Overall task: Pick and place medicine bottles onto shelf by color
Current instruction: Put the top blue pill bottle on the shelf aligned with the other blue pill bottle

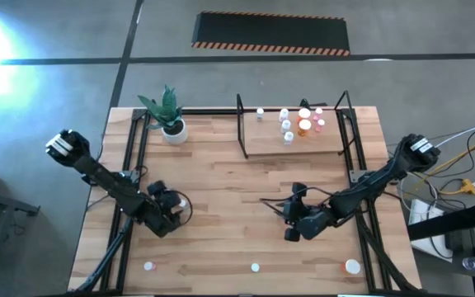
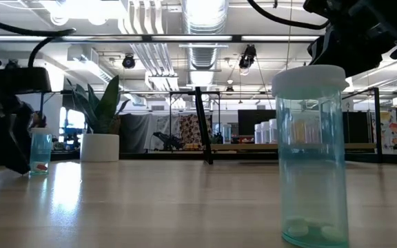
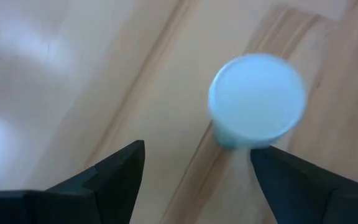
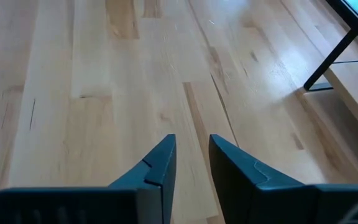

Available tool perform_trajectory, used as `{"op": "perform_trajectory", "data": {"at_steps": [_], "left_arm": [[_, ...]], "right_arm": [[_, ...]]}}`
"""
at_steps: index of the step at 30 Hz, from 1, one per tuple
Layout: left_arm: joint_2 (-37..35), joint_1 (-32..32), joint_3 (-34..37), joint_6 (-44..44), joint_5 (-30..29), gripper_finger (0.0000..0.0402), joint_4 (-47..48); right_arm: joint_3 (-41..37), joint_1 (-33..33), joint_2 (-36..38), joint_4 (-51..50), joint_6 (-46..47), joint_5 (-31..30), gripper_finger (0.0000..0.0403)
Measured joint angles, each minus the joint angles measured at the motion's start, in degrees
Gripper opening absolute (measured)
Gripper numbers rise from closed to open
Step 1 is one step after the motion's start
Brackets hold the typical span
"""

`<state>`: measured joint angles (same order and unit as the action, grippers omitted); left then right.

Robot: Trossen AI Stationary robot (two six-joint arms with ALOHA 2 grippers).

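Observation:
A small green-tinted medicine bottle (image 3: 257, 102) with a white cap stands upright on the table at the left (image 1: 183, 200); the low view shows it far left (image 2: 40, 153). My left gripper (image 3: 197, 171) hangs open just above and short of it, fingers slanting down, with the bottle ahead of them nearer one finger and untouched. My right gripper (image 4: 191, 155) hovers over bare wood right of centre (image 1: 291, 213), fingers a narrow gap apart with nothing between them. The shelf (image 1: 295, 147) stands at the far centre-right and carries several bottles (image 1: 303, 124), white, orange and pink.
Three more bottles stand along the near edge (image 1: 148, 266), (image 1: 255, 266), (image 1: 352, 266); the middle one looms as a green bottle in the low view (image 2: 310, 158). A white pot with a plant (image 1: 173, 128) sits far left. Black frame rails (image 1: 130, 157) run down both table sides.

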<state>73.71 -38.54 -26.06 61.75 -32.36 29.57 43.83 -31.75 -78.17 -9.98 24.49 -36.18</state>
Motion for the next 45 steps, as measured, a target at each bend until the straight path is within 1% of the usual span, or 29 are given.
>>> {"op": "perform_trajectory", "data": {"at_steps": [5,10,12,15,19,25,31,34,39,42,45], "left_arm": [[-2.8,-0.4,-0.9,-3.9,-2.5,0.0278,-0.6],[-5.0,-0.5,-1.1,-5.3,-2.8,0.0277,-0.6],[-5.5,-0.5,-1.1,-5.4,-2.8,0.0271,-0.6],[-5.9,-0.6,-1.2,-5.7,-2.8,0.0248,-0.6],[-6.0,-0.6,-1.6,-6.9,-2.9,0.0207,-0.6],[-6.0,-0.6,-3.6,-10.0,-3.4,0.0149,-0.6],[-6.0,-0.5,-6.6,-12.8,-3.5,0.0101,-0.6],[-5.7,-0.3,-8.6,-14.8,-3.6,0.0087,-0.7],[-5.7,1.3,-11.2,-16.8,-3.6,0.0083,-1.0],[-4.9,3.3,-13.2,-22.0,-3.6,0.0083,-4.2],[-4.7,4.7,-15.5,-28.2,-3.6,0.0083,-3.6]], "right_arm": [[0.0,0.0,0.0,0.0,0.0,-0.2,0.0085],[0.0,0.0,0.0,0.0,0.0,-2.6,0.0089],[0.0,0.0,0.0,0.0,0.0,-2.9,0.0087],[0.0,0.0,0.0,0.0,0.0,-2.9,0.0082],[0.0,0.0,0.0,0.0,0.0,-2.9,0.0077],[0.0,0.0,0.0,-0.3,0.0,-2.9,0.0081],[0.0,-2.4,0.4,-4.6,2.6,-2.6,0.0074],[0.0,-4.0,0.6,-6.8,5.2,-2.6,0.0069],[-0.1,-6.7,1.0,-7.6,7.1,-2.6,0.0063],[-0.1,-8.0,1.3,-7.7,7.2,-2.9,0.0064],[-0.1,-8.6,1.6,-7.8,7.5,-2.8,0.0063]]}}
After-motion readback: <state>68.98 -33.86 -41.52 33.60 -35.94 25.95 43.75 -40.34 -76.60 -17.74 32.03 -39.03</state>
